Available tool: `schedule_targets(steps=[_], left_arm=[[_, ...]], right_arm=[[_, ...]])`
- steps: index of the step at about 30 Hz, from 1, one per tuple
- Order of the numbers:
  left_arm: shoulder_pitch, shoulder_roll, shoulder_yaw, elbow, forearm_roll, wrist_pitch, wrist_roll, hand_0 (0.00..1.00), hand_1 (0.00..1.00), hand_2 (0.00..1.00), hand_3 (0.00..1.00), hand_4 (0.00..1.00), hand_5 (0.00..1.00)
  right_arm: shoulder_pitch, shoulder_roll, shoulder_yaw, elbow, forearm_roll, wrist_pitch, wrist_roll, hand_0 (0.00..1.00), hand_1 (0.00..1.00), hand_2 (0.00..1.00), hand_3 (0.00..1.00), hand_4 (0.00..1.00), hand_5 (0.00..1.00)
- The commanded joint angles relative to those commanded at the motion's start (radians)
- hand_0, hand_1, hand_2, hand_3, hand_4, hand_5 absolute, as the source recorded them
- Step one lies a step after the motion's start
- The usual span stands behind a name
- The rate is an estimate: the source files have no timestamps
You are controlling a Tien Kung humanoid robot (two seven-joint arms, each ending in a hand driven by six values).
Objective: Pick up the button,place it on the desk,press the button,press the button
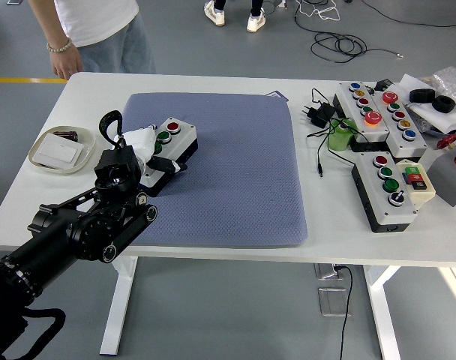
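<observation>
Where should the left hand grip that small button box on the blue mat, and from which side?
Grip the button box across its narrow width, on the long side walls below the white top, coming from its left end, where the left hand already sits. The red and green buttons line the top, so keep fingers off it.

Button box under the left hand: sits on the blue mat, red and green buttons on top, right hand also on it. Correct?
Not quite. The head view shows only the left hand at the button box; no right hand is in the picture. The box does sit on the blue mat, with red and green buttons on top.
</observation>
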Motion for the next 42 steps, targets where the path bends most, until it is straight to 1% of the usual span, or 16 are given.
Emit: schedule_targets(steps=[6, 7, 11, 12, 18, 19, 24, 25, 29, 30, 31, 33, 36, 39, 41, 42], left_arm=[[-0.006, -0.003, 0.009, 0.018, 0.024, -0.029, 0.0, 0.56, 0.72, 0.808, 0.998, 0.826, 0.076], [-0.005, -0.003, 0.01, 0.018, 0.026, -0.029, 0.0, 0.626, 0.612, 0.68, 0.989, 0.671, 0.002], [-0.001, 0.001, 0.013, 0.016, 0.03, -0.022, 0.0, 0.626, 0.612, 0.68, 0.989, 0.671, 0.002], [0.0, 0.002, 0.013, 0.015, 0.03, -0.02, 0.0, 0.528, 0.475, 0.525, 0.863, 0.637, 0.002], [0.003, 0.008, 0.02, 0.01, 0.041, 0.007, 0.0, 0.528, 0.475, 0.525, 0.863, 0.637, 0.002], [0.004, 0.01, 0.023, 0.008, 0.04, 0.016, 0.0, 0.394, 0.337, 0.356, 0.649, 0.576, 0.002], [0.012, 0.021, 0.032, 0.0, 0.04, 0.048, 0.0, 0.394, 0.337, 0.356, 0.649, 0.576, 0.002], [0.015, 0.025, 0.034, -0.004, 0.038, 0.059, 0.0, 0.326, 0.23, 0.246, 0.364, 0.505, 0.002], [0.021, 0.048, 0.048, -0.027, 0.021, 0.101, 0.0, 0.326, 0.23, 0.246, 0.364, 0.505, 0.002], [0.024, 0.058, 0.052, -0.039, 0.013, 0.114, -0.018, 0.326, 0.23, 0.246, 0.364, 0.505, 0.002], [0.026, 0.065, 0.055, -0.048, 0.008, 0.124, -0.042, 0.299, 0.205, 0.213, 0.308, 0.464, 0.002], [0.027, 0.071, 0.059, -0.055, 0.003, 0.131, -0.057, 0.299, 0.205, 0.213, 0.308, 0.464, 0.002], [0.032, 0.114, 0.073, -0.102, -0.037, 0.172, -0.163, 0.299, 0.205, 0.213, 0.308, 0.464, 0.002], [0.026, 0.163, 0.092, -0.147, -0.081, 0.186, -0.282, 0.261, 0.181, 0.182, 0.277, 0.433, 0.002], [0.026, 0.168, 0.094, -0.151, -0.085, 0.187, -0.315, 0.261, 0.181, 0.182, 0.277, 0.433, 0.002], [0.022, 0.186, 0.105, -0.168, -0.102, 0.182, -0.344, 0.261, 0.181, 0.182, 0.277, 0.433, 0.002]], right_arm=[[0.0, 0.0, 0.027, 0.0, -0.035, -0.004, -0.002, 0.664, 0.568, 0.624, 0.671, 0.456, 0.504], [0.0, 0.0, 0.031, 0.0, -0.039, -0.005, -0.002, 0.663, 0.555, 0.611, 0.655, 0.451, 0.508], [0.0, 0.001, 0.04, 0.0, -0.05, -0.007, -0.002, 0.663, 0.555, 0.611, 0.655, 0.451, 0.508], [0.001, 0.0, 0.042, 0.0, -0.053, -0.007, -0.003, 0.662, 0.55, 0.606, 0.652, 0.451, 0.501], [0.001, 0.001, 0.051, 0.0, -0.062, -0.008, -0.003, 0.662, 0.55, 0.606, 0.652, 0.451, 0.501], [0.002, 0.001, 0.052, 0.0, -0.065, -0.009, -0.003, 0.662, 0.544, 0.604, 0.651, 0.452, 0.509], [0.002, 0.001, 0.056, 0.0, -0.069, -0.009, -0.004, 0.662, 0.544, 0.604, 0.651, 0.452, 0.509], [0.002, 0.001, 0.058, 0.0, -0.071, -0.009, -0.004, 0.661, 0.544, 0.604, 0.649, 0.451, 0.509], [0.003, 0.002, 0.065, 0.0, -0.077, -0.01, -0.005, 0.661, 0.544, 0.604, 0.649, 0.451, 0.509], [0.003, 0.002, 0.067, 0.0, -0.079, -0.01, -0.005, 0.661, 0.544, 0.604, 0.649, 0.451, 0.509], [0.003, 0.002, 0.068, 0.0, -0.08, -0.01, -0.005, 0.661, 0.544, 0.604, 0.649, 0.451, 0.509], [0.003, 0.002, 0.07, 0.0, -0.081, -0.01, -0.005, 0.661, 0.544, 0.604, 0.649, 0.451, 0.509], [0.005, 0.003, 0.076, 0.0, -0.087, -0.011, -0.007, 0.661, 0.544, 0.604, 0.649, 0.451, 0.509], [0.007, 0.004, 0.084, 0.0, -0.096, -0.012, -0.009, 0.662, 0.544, 0.602, 0.646, 0.45, 0.51], [0.007, 0.004, 0.085, 0.0, -0.097, -0.012, -0.01, 0.662, 0.544, 0.602, 0.646, 0.45, 0.51], [0.008, 0.004, 0.089, 0.0, -0.102, -0.013, -0.011, 0.662, 0.544, 0.602, 0.646, 0.45, 0.51]])
